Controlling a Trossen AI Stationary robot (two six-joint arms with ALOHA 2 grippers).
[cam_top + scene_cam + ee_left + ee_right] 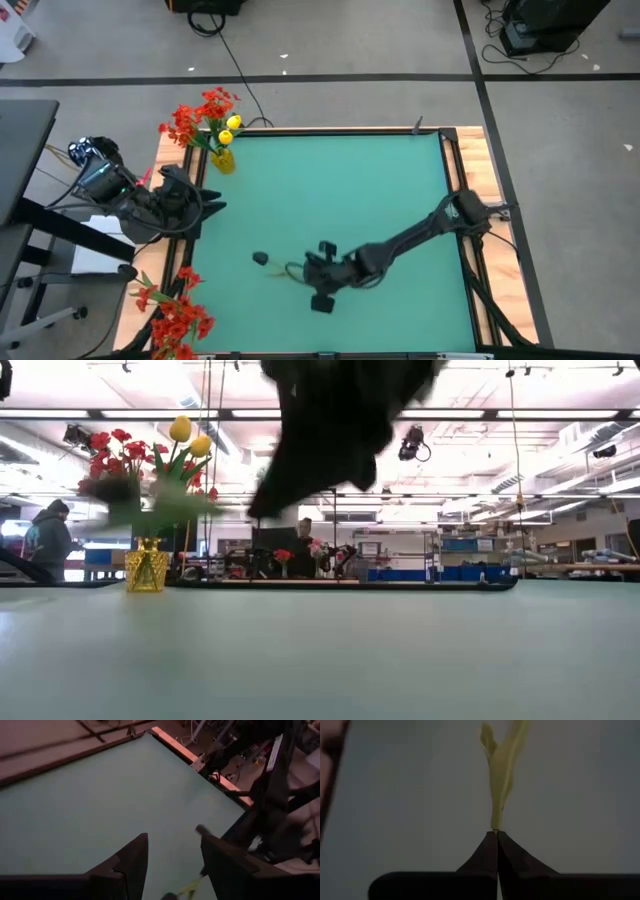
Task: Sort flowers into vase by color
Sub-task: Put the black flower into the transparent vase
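A thin, pale yellow-green artificial flower stem (501, 775) is pinched between the closed fingers of the right gripper (302, 268) above the green table mat (330, 190). The squat yellow vase (222, 159), filled with red and yellow blossoms, stands at the mat's far left corner. The left gripper (172, 862) is held apart, empty.

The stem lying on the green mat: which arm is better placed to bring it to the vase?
Probably the right. Its end effector is shut on the stem, while the left end effector waits open at the mat's left edge, nearer the vase.

Right fingers (485, 855) pinched, left fingers (132, 862) apart
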